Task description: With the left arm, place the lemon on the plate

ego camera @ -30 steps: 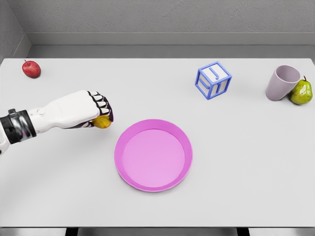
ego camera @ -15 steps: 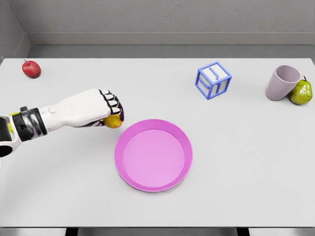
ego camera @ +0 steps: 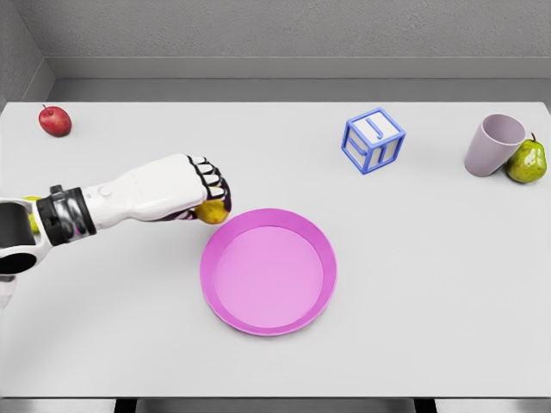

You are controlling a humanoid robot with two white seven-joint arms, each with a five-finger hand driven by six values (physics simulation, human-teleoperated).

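My left hand (ego camera: 207, 196) reaches in from the left edge with its fingers curled over a yellow lemon (ego camera: 212, 212). Only the lemon's lower side shows under the fingers. Hand and lemon sit just beyond the upper left rim of the round pink plate (ego camera: 226, 317), which lies at the middle of the white table. Whether the lemon hangs above the table or touches it I cannot tell. The right arm does not show.
A red apple (ego camera: 54, 120) lies at the far left corner. A blue letter block (ego camera: 373, 139) stands right of centre at the back. An upright mauve cup (ego camera: 493, 144) stands by a green pear (ego camera: 527, 160) at the far right.
The left hand has carried the lemon rightward, from well left of the plate to its upper left rim. Nothing else has moved.
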